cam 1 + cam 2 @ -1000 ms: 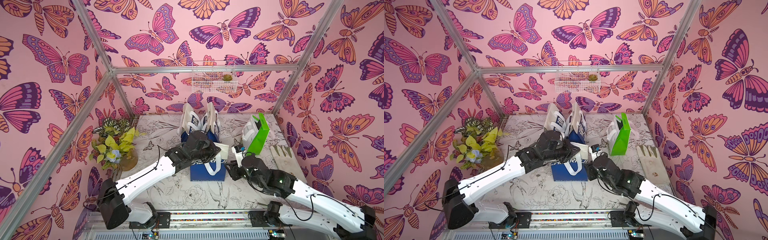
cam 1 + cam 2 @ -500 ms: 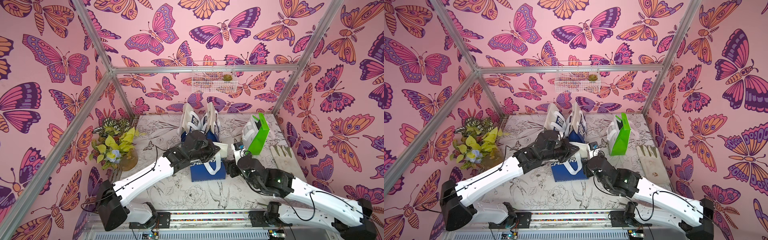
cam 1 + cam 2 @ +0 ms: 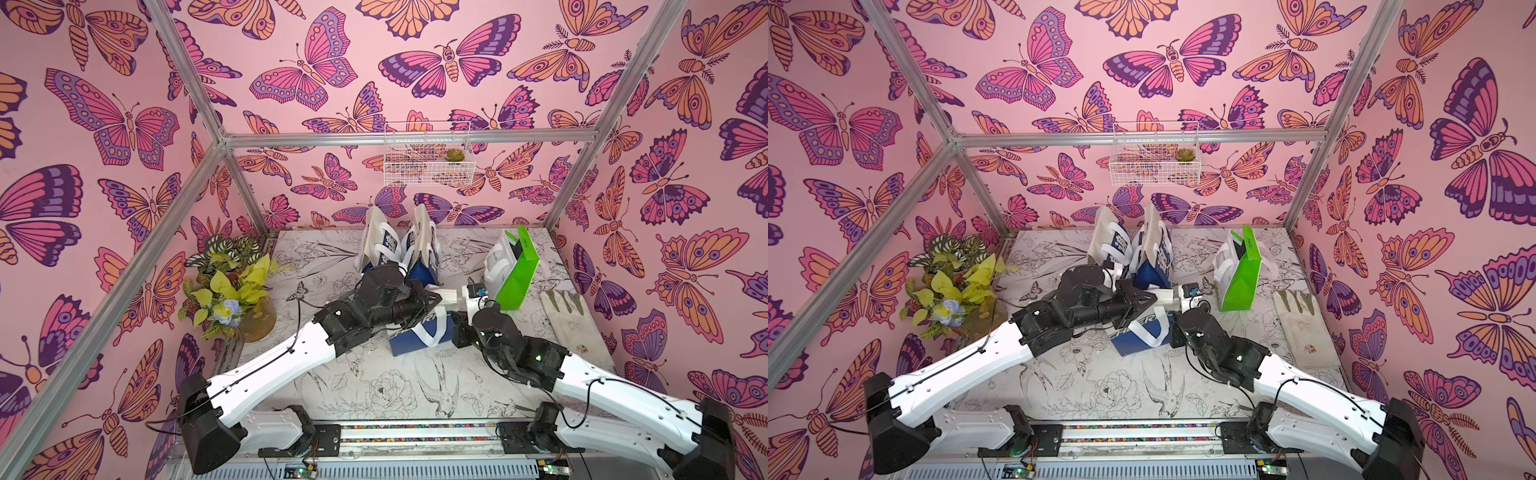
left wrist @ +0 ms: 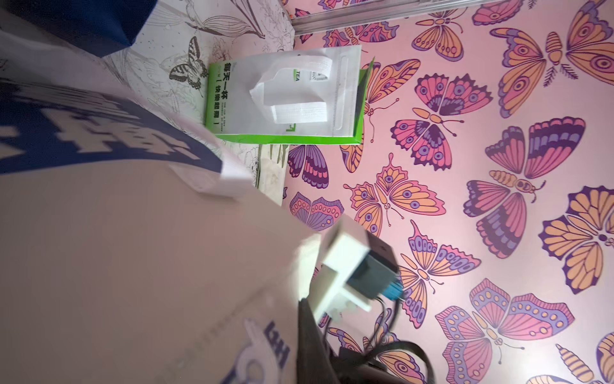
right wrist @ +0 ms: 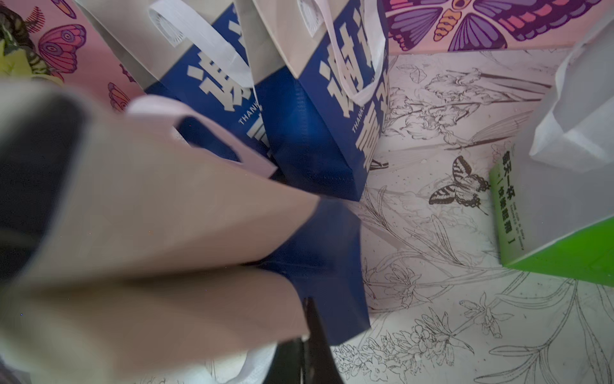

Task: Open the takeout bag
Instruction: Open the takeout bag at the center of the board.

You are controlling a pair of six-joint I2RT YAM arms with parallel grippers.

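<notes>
The takeout bag [image 3: 415, 338] [image 3: 1140, 336] is blue with white handles and a beige lining, and it sits tilted at mid-table. My left gripper [image 3: 441, 297] [image 3: 1155, 297] is shut on its upper rim; in the left wrist view the lining [image 4: 133, 266] fills the lower left of the frame beside a black finger [image 4: 307, 329]. My right gripper [image 3: 456, 326] [image 3: 1174, 328] is at the bag's right side. In the right wrist view its black fingers [image 5: 314, 345] are pressed together on the edge of the bag's blue wall [image 5: 325, 266].
Two more blue bags [image 3: 380, 245] [image 3: 424, 249] stand at the back. A green and white bag [image 3: 515, 270] stands at the right, next to a pale glove [image 3: 565, 305]. A potted plant [image 3: 226, 286] is at the left, and a wire basket [image 3: 428, 153] hangs on the back wall.
My right arm has stayed at the bag's right side, and its gripper has gone from open to shut on the bag's edge. The left gripper has kept its hold.
</notes>
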